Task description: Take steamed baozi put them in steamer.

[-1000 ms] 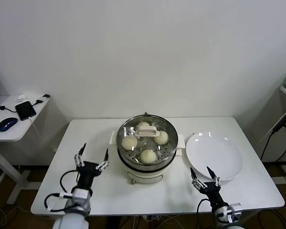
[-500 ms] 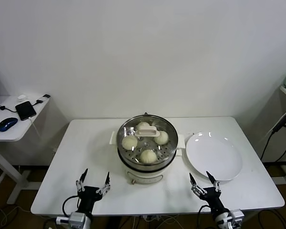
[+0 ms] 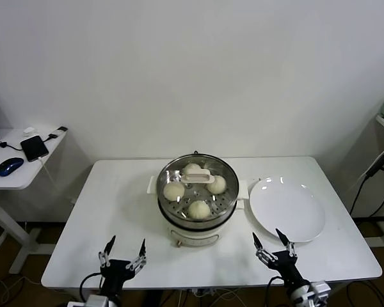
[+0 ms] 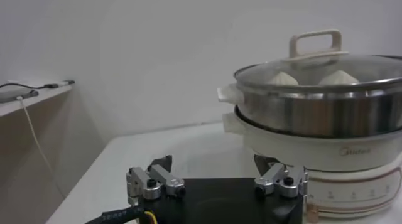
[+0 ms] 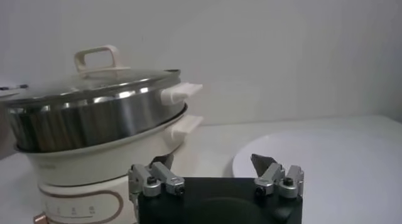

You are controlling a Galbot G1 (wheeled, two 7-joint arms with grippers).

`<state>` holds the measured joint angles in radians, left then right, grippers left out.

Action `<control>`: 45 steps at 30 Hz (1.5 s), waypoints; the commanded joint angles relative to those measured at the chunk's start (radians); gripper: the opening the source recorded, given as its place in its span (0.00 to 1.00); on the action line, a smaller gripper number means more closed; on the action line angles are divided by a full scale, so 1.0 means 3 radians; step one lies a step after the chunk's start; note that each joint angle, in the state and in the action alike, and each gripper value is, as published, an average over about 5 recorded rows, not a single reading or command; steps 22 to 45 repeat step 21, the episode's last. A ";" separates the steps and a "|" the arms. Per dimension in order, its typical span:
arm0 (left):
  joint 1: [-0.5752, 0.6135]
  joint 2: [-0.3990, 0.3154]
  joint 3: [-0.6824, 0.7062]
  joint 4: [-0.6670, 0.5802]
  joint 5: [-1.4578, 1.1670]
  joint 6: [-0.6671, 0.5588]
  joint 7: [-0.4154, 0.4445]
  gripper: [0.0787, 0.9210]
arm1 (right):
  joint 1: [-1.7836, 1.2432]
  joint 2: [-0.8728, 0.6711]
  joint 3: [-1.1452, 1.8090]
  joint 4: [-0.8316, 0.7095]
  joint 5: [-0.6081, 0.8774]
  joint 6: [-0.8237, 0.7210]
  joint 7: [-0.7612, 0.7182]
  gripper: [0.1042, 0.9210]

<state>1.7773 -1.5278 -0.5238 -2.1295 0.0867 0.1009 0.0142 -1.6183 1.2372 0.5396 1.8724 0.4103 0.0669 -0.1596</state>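
Domed smooth baozi (image 3: 199,208) under round glass lid (image 3: 197,186)

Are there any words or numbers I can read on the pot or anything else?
Steamer base, left wrist view: a small grey brand word, too blurred to read.
Steamer control panel, left wrist view: a row of tiny marks, too small to read.
Plate, table: no text.

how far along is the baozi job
Done: nothing yet; four baozi sit in the steamer under its glass lid, and the plate is bare. In hand: nothing; the left end effector and right end effector hover open at the table's near edge. Left: moving all four baozi onto the plate.
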 commanded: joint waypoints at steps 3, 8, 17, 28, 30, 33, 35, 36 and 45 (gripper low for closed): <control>0.0123 -0.0003 -0.0056 -0.0189 -0.0054 0.0054 0.0061 0.88 | -0.0032 0.0004 0.0052 0.0129 -0.0053 -0.0066 0.0013 0.88; 0.0137 -0.0016 -0.0053 -0.0189 -0.0061 0.0030 0.0052 0.88 | -0.0012 -0.0013 0.0077 0.0092 -0.0076 -0.0068 0.0025 0.88; 0.0140 -0.0023 -0.0033 -0.0230 -0.0072 0.0044 0.0070 0.88 | 0.0025 -0.0026 0.0091 0.0051 -0.0132 -0.0055 -0.0003 0.88; 0.0146 -0.0023 -0.0041 -0.0236 -0.0086 0.0041 0.0080 0.88 | 0.0030 -0.0033 0.0095 0.0038 -0.0145 -0.0045 -0.0015 0.88; 0.0146 -0.0023 -0.0041 -0.0236 -0.0086 0.0041 0.0080 0.88 | 0.0030 -0.0033 0.0095 0.0038 -0.0145 -0.0045 -0.0015 0.88; 0.0146 -0.0023 -0.0041 -0.0236 -0.0086 0.0041 0.0080 0.88 | 0.0030 -0.0033 0.0095 0.0038 -0.0145 -0.0045 -0.0015 0.88; 0.0146 -0.0023 -0.0041 -0.0236 -0.0086 0.0041 0.0080 0.88 | 0.0030 -0.0033 0.0095 0.0038 -0.0145 -0.0045 -0.0015 0.88; 0.0146 -0.0023 -0.0041 -0.0236 -0.0086 0.0041 0.0080 0.88 | 0.0030 -0.0033 0.0095 0.0038 -0.0145 -0.0045 -0.0015 0.88; 0.0146 -0.0023 -0.0041 -0.0236 -0.0086 0.0041 0.0080 0.88 | 0.0030 -0.0033 0.0095 0.0038 -0.0145 -0.0045 -0.0015 0.88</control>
